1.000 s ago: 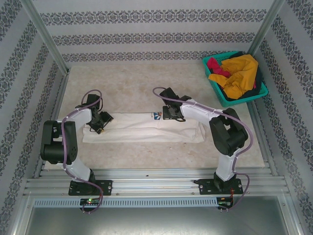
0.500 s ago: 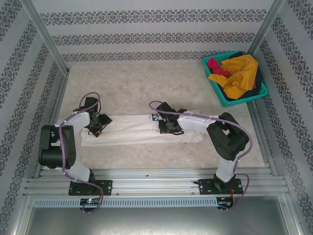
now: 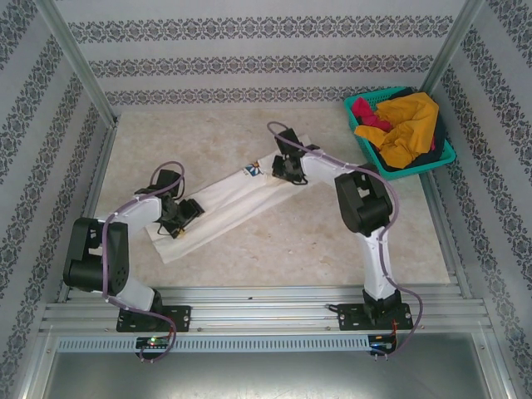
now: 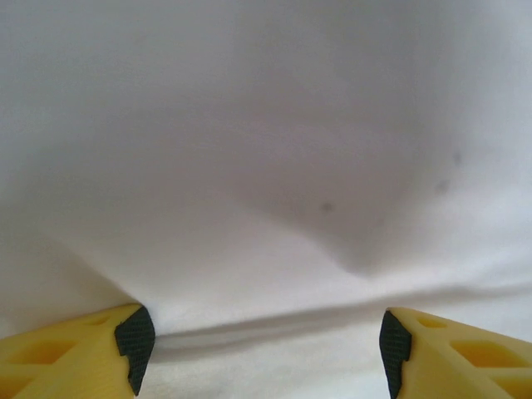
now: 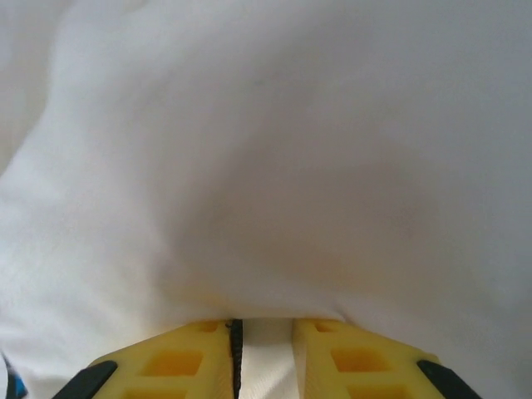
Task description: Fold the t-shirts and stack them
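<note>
Item: cream-white t-shirt [image 3: 224,204], folded into a long narrow strip, lying flat on the table [image 3: 316,241] on a diagonal from near-left to far-centre; a small blue print [image 3: 249,171] shows near its far end. Left gripper [image 3: 179,218]: set over the near-left end of the strip; in its wrist view the yellow fingers [image 4: 66,353] with black pads stand spread wide, plain white cloth with a soft crease lying below and between them, nothing pinched. Right gripper [image 3: 287,166]: at the far end of the strip, just beside the blue print; in its wrist view the two yellow fingers [image 5: 187,362] stand close together with a narrow gap, white cloth showing in that gap and bulging over the tips; whether the cloth is actually gripped cannot be told. Further stock: teal mesh basket [image 3: 364,150] at the far-right corner of the table, well apart from the strip, holding a crumpled mustard-yellow t-shirt [image 3: 407,125] on top, a magenta t-shirt [image 3: 366,110] at its far-left end, and a dark t-shirt [image 3: 438,131] along its right side, all unfolded and heaped together. Surround: patterned wall panels on three sides, a metal rail along the near edge carrying both arm bases.
</note>
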Robot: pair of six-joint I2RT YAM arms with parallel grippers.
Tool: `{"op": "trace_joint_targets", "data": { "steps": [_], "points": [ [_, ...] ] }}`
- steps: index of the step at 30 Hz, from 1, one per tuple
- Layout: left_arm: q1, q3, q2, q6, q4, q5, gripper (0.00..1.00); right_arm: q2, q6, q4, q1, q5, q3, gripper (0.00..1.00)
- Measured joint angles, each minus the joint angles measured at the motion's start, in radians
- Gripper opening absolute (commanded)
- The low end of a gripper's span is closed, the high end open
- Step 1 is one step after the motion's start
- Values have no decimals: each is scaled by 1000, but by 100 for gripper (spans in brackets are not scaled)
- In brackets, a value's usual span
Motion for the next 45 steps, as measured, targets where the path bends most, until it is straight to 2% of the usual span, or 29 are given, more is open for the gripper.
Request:
{"op": "trace_joint_targets", "data": {
  "steps": [4, 9, 11, 14, 17, 20, 22, 26, 30, 37, 45],
  "points": [
    [-96, 4, 5, 0, -7, 45, 75, 173, 15, -35, -18, -26, 277, 26],
    [-174, 4, 6, -1, -1, 105, 75, 354, 32, -72, -25, -114, 586, 35],
    [-179, 6, 6, 5, -2, 120, 77, 398, 24, -83, -25, -145, 668, 39],
    [-174, 32, 6, 32, -28, 114, 84, 405, -3, -92, -24, -168, 702, 45],
    [-150, 75, 0, 70, -42, 109, 90, 354, -43, -67, -24, -174, 649, 50],
    [-94, 117, -15, 116, -48, 76, 90, 210, -77, -8, -15, -165, 440, 51],
    [-44, 132, -20, 147, -48, 53, 86, 105, -89, 33, -3, -164, 302, 51],
    [53, 131, -4, 187, -67, 23, 72, -10, -96, 106, 57, -172, 156, 50],
    [80, 115, 24, 211, -91, -5, 65, -18, -96, 125, 150, -186, 126, 46],
    [79, 64, 33, 218, -112, -6, 62, 34, -100, 83, 291, -221, 135, 43],
    [79, 39, 32, 218, -110, -6, 61, 72, -138, -71, 294, -138, 132, 35]
  ]
}}
